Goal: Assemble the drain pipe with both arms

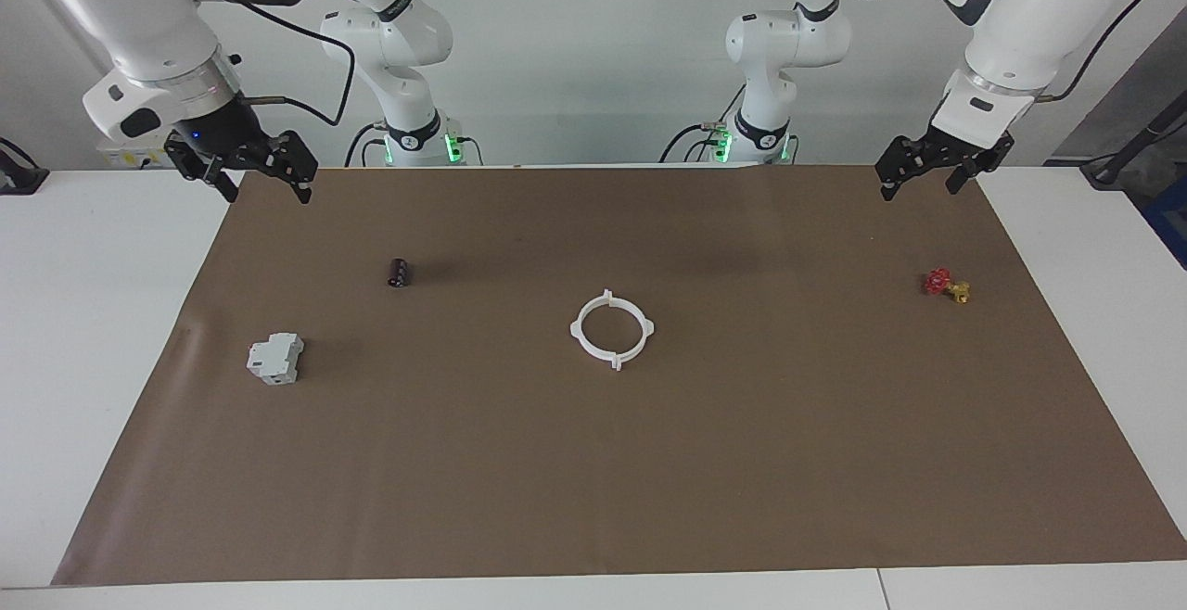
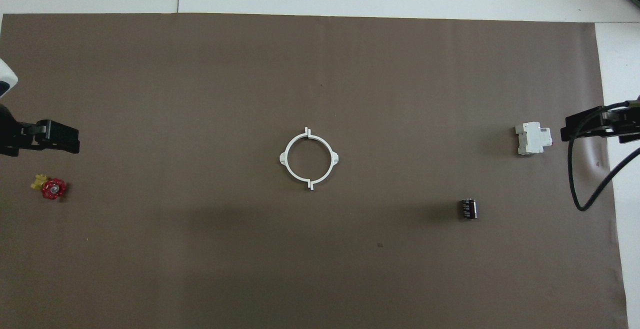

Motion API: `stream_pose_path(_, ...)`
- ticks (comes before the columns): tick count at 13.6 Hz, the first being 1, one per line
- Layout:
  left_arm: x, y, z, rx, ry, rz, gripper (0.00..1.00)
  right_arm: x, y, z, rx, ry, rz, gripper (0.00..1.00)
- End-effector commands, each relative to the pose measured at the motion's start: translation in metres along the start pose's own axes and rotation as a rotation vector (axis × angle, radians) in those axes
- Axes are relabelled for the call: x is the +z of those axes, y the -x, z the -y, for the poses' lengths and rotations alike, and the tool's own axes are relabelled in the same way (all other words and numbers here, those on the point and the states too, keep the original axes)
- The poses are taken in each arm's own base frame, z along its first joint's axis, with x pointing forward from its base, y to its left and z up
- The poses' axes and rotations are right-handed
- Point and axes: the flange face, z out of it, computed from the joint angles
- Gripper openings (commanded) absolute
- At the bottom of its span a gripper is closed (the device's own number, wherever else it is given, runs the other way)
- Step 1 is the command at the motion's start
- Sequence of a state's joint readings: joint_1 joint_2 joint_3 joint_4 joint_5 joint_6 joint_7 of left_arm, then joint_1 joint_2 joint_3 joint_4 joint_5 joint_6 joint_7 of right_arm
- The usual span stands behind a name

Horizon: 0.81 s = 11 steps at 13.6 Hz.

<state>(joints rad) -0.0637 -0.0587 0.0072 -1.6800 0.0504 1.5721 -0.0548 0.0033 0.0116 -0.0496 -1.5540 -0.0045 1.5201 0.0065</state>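
You are looking at a brown mat point(image 1: 593, 462) covering the worktop point(image 1: 93, 313). Both hands are hanging open and empty over its robot-side corners: right hand point(image 1: 243, 171), left hand point(image 1: 927, 171). The drain pipe point(image 1: 612, 328) is lying mid-mat as one closed ring. Well apart from the ring are sitting a grey device point(image 1: 275, 358), a black cylinder point(image 1: 399, 272) and a red-and-yellow valve point(image 1: 946, 285).

Grey blocky device point(image 1: 275, 359), black cylinder point(image 1: 399, 273), red-and-yellow valve point(image 1: 946, 285), on brown mat point(image 1: 593, 480).

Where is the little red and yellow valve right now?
The small red-and-yellow valve lies on the brown paper mat at the left arm's end of the table, well apart from the white plastic ring at the middle.
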Motion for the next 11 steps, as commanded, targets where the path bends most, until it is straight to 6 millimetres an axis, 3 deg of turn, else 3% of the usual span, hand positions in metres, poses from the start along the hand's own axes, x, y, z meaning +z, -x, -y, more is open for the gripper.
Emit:
stream_pose_path(1, -0.004, -0.002, -0.004, -0.005, 0.011, -0.010, 1.00, 0.001, 0.004, -0.002, -0.020, -0.016, -0.010, 1.00)
stream_pose_path(6, -0.026, -0.004, -0.007, -0.006, 0.013, -0.046, 1.00, 0.001, 0.004, -0.002, -0.020, -0.016, -0.012, 1.00)
stream_pose_path(11, -0.024, -0.004, -0.007, -0.004, 0.013, -0.046, 1.00, 0.001, 0.004, -0.002, -0.020, -0.016, -0.012, 1.00)
